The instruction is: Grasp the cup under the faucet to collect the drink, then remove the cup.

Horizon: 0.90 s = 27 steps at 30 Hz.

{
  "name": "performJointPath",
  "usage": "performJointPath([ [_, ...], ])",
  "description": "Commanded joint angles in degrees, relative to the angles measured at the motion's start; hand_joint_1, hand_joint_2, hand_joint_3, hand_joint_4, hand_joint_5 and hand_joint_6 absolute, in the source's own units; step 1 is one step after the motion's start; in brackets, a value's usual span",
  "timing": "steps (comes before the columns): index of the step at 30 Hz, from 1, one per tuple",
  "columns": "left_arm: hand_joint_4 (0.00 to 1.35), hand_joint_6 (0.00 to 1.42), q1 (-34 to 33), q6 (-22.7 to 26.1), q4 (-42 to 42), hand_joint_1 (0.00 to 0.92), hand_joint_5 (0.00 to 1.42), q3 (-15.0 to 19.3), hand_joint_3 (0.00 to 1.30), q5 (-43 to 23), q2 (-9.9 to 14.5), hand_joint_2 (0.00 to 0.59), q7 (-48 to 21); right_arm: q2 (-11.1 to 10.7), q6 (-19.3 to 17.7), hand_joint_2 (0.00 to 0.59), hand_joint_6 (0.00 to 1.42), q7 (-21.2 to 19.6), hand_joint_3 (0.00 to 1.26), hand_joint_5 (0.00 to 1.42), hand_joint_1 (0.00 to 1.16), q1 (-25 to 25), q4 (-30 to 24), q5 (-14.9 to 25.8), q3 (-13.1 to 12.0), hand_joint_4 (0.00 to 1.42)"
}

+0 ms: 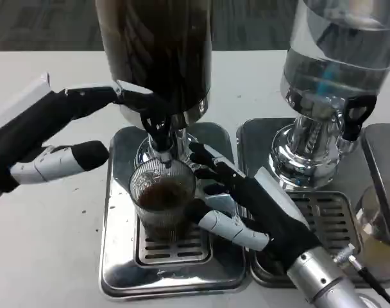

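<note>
Clear-liquid dispenser (333,70) on a steel drip tray (323,212), white table (47,256)

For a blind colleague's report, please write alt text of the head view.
The right hand is open beside a ribbed glass cup of dark drink on the drip tray under the faucet of a dark dispenser. The left hand reaches to the faucet lever. To the right stands a clear dispenser.
</note>
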Motion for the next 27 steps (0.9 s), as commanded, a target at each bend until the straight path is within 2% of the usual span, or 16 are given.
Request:
performJointPath([
  [1,0.28,0.21,1.75,-0.30,-0.32,0.000,0.26,1.82,0.37,2.20,1.48,0.065,2.32,0.09,-0.54,0.008,0.25,0.63,0.08,0.16,0.12,-0.67,-0.84,0.75,-0.36,0.10],
  [17,0.24,0.18,5.82,0.35,-0.66,0.000,0.24,4.29,0.36,4.12,2.27,0.066,6.45,-0.28,-0.14,0.021,0.23,2.12,0.08,0.16,0.16,-0.42,-1.80,1.24,-0.92,0.10],
  [23,0.24,0.18,7.19,0.05,-0.76,0.000,0.23,4.74,0.36,4.74,2.40,0.064,7.39,-0.48,0.01,0.020,0.23,1.85,0.08,0.16,0.17,-0.66,-1.38,0.33,-0.98,0.10],
  [27,0.24,0.18,7.76,-0.35,-0.03,0.000,0.23,5.01,0.35,4.96,2.67,0.065,7.76,-0.71,0.18,0.025,0.23,1.74,0.08,0.15,0.22,-1.15,-0.89,-1.00,-0.59,0.10],
])
